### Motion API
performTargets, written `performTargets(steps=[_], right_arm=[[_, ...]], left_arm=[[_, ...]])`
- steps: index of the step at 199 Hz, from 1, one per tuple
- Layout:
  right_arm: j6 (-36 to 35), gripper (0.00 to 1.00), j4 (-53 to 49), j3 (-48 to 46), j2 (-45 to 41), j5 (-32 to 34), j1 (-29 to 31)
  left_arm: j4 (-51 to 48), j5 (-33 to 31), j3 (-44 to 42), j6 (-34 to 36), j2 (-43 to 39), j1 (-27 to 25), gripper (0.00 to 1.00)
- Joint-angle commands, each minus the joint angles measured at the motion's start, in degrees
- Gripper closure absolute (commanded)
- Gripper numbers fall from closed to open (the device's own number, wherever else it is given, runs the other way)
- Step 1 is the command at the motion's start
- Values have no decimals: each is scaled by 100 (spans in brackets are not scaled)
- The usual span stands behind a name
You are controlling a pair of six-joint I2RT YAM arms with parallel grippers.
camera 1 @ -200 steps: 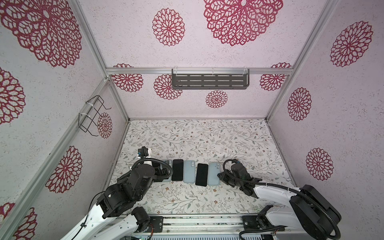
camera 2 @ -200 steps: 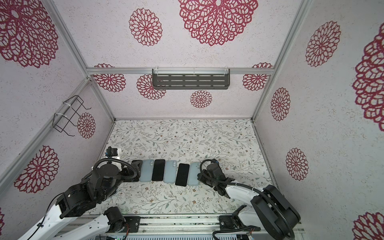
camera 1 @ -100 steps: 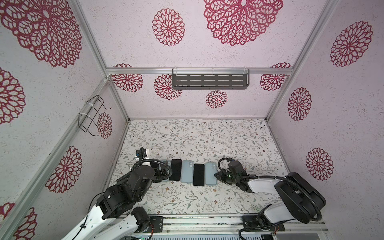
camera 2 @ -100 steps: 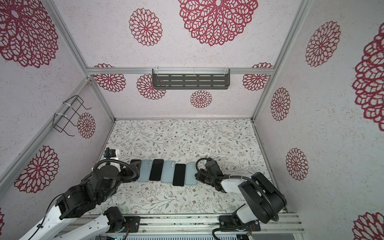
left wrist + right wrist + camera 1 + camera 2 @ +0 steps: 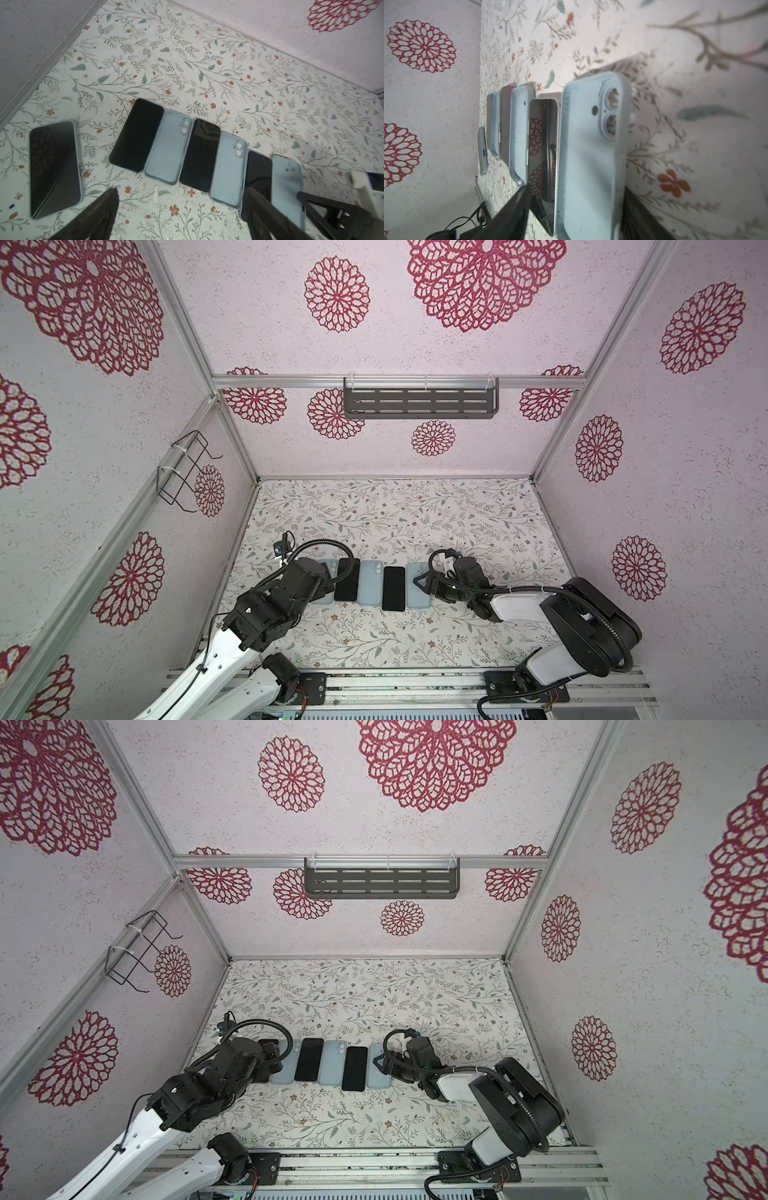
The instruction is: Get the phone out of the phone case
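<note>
A black phone still inside its light blue phone case (image 5: 55, 168) lies apart at the left end of the floral table. It is hidden under my left arm in both top views. To its right runs a tight row of bare black phones (image 5: 136, 135) and empty light blue cases (image 5: 168, 146). My left gripper (image 5: 180, 191) hangs open above the table just in front of this row, holding nothing. My right gripper (image 5: 577, 188) is open and turned on its side at the row's right end. The end case (image 5: 591, 155) (image 5: 417, 585) lies between its fingers (image 5: 517, 214).
The left wall's metal rail (image 5: 41, 62) runs close behind the cased phone. A grey slotted shelf (image 5: 419, 402) hangs on the back wall and a wire basket (image 5: 185, 472) on the left wall. The arms' mounting rail (image 5: 415, 684) edges the table front.
My right arm slid left a little, with the right-end case and the phone beside it. Its jaws were together and now stand apart. The left arm has come down a little and turned.
</note>
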Motion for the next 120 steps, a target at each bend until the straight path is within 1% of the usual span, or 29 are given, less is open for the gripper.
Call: performTargets(steps=[1,13,31,43,53,70,93,110,120], right_arm=[[-358,7,-1004,-40,-143,264,-11],[-514,1,-1308,-2,-329,339,-20],[-814,1,-1949,125,-645,500,-20],[-1082,1,-2506,272,-871,699,-27],[-1302,1,-2932,388,-1065,887,-29],[-1590,1,-3435,518,-1399,1054,-78],[-1753,1,-3639,568,-1777,984,-214],[-1781,1,-3628,602,-1932,823,-337],[-1792,1,-3594,644,-1966,721,-392]], left_arm=[[115,421,-232,-140,144,340,3],[123,414,-347,-220,193,664,3],[144,645,-513,-294,259,1390,3],[100,668,-597,-420,318,1860,3],[67,640,-602,-442,394,2176,3],[3,420,-585,-414,573,2680,3],[6,199,-627,-262,912,3394,3],[113,241,-611,-112,1218,3792,3],[168,148,-619,-52,1394,4013,3]])
